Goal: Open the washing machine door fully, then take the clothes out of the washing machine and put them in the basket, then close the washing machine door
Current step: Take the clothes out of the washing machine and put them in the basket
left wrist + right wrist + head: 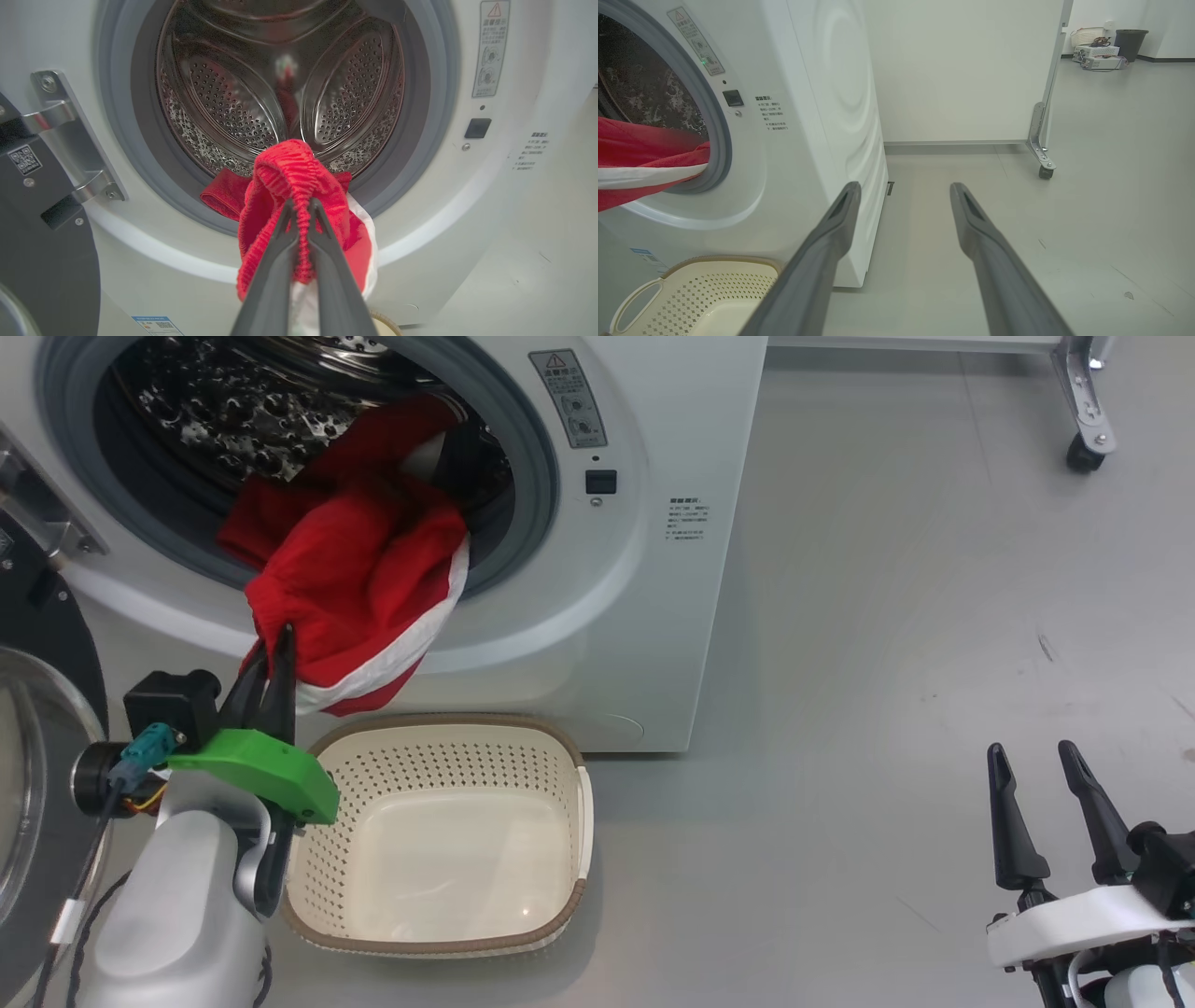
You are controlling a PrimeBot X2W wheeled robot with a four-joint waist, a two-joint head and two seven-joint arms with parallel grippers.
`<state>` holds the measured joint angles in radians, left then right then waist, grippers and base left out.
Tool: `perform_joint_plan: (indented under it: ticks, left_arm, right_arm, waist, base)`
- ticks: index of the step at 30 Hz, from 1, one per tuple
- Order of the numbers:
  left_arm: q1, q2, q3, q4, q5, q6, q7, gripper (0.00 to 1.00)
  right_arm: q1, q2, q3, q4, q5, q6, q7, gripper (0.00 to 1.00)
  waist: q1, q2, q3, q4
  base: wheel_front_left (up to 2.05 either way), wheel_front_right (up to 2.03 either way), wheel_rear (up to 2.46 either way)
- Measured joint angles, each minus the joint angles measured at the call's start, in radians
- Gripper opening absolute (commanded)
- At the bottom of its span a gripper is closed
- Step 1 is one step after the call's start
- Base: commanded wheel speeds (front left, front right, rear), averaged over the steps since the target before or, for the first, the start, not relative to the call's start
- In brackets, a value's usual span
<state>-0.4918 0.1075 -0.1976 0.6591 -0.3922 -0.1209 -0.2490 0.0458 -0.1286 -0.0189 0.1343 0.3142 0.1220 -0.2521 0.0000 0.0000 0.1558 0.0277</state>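
Pinching red clothes [359,583] in the left gripper [278,639], half out of the washing machine [672,448], near the basket [448,721]. Holding nothing in the right gripper [1032,751], fingers spread.

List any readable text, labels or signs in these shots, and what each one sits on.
No words read clearly.
Warning sticker on the washing machine front: a warning triangle on top; print below too blurred to read.
Print block right of the opening: too small to read.
QR label on the door: a code, no legible words.
Blue sticker low on the front: too small to read.
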Motion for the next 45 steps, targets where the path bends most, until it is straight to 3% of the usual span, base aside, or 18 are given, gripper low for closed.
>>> perform_joint_plan:
  ticks: [17,30,45]
  left_arm:
    - [0.057,0.009,0.081,-0.37,0.072,0.0,-0.003,0.0]
    - [0.202,0.002,0.033,-0.334,0.077,0.0,-0.003,0.0]
    - [0.216,0.001,-0.01,-0.241,0.081,0.0,-0.003,0.0]
  right_arm:
    - [0.027,0.011,0.02,-0.013,0.0,0.0,0.0,1.0]
    - [0.026,0.011,0.05,-0.015,-0.002,0.0,0.0,1.0]
    - [0.008,0.003,0.063,-0.032,-0.001,0.0,0.0,1.0]
  waist:
    - [0.0,0.0,-0.052,0.079]
    - [0.0,0.0,-0.048,0.062]
    - [0.0,0.0,0.019,-0.008]
  base:
    - [0.0,0.0,0.0]
    - [0.0,0.0,0.0]
    - [0.0,0.0,0.0]
